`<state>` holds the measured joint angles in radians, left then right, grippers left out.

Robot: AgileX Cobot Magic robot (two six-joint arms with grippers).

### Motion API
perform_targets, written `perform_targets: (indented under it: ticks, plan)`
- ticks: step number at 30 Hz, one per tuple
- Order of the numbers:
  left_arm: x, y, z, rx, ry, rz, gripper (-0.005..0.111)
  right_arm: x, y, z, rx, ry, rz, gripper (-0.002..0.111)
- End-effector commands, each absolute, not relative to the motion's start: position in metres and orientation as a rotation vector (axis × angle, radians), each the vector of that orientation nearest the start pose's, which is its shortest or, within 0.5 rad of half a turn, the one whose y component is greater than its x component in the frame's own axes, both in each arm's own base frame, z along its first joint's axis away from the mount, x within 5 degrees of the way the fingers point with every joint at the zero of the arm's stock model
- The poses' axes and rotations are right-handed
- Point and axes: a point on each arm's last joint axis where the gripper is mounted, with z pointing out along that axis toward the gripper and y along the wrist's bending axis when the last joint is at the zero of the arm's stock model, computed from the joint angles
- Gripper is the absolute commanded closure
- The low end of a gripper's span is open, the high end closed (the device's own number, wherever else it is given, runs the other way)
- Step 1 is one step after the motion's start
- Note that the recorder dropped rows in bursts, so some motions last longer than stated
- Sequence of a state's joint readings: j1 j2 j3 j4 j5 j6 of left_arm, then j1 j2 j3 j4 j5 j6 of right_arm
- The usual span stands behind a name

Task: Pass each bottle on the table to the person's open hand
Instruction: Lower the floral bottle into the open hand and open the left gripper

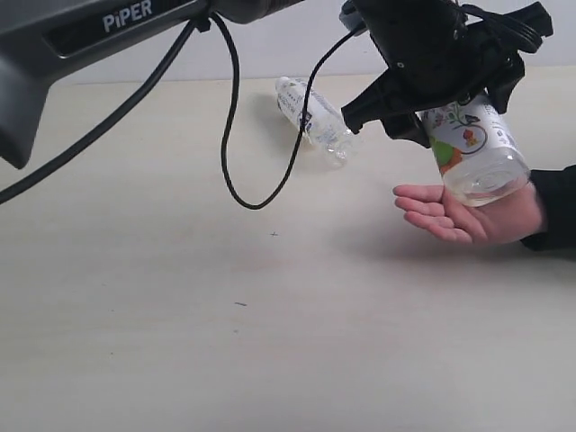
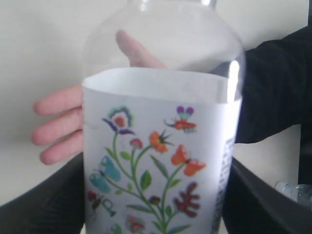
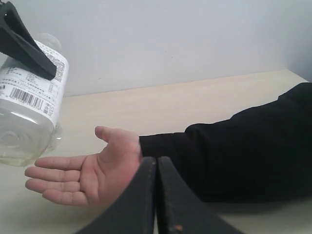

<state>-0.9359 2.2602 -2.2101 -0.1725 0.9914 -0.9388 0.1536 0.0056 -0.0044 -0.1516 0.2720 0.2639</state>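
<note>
- Left claw [image 1: 427, 108] stands wide, clamped across the doodle-labelled bottle [image 1: 472, 148], which hangs tilted, base downward.
- Open hand [image 1: 450, 214] lies palm-up just below, at about 7 o'clock of the bottle's base; whether they touch I cannot tell.
- Done well: lower until the base settles in the palm, then let go slowly.
- Text-labelled bottle [image 1: 315, 119] lies on the table [image 1: 180, 315] at the claw's 9 o'clock.
- Right claw [image 3: 157, 195] is closed, empty.

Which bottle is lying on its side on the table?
The text-labelled bottle, lying farther back; the flower-labelled bottle is held aloft by the left pincer above the hand.
</note>
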Motion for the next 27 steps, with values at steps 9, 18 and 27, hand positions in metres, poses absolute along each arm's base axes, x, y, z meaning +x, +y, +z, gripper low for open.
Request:
perform_targets:
  ticks: [9, 18, 27]
  plan:
    - [0.307, -0.441, 0.209, -0.096, 2.808, -0.860, 0.107, 0.055, 0.005, 0.190, -0.008, 1.747, 0.163, 0.108]
    - [0.304, -0.455, 0.188, -0.109, 2.850, -1.034, 0.107, 0.055, 0.005, 0.190, -0.008, 1.747, 0.163, 0.108]
    - [0.303, -0.455, 0.184, -0.093, 2.870, -1.037, 0.065, 0.055, 0.005, 0.190, -0.008, 1.747, 0.163, 0.108]
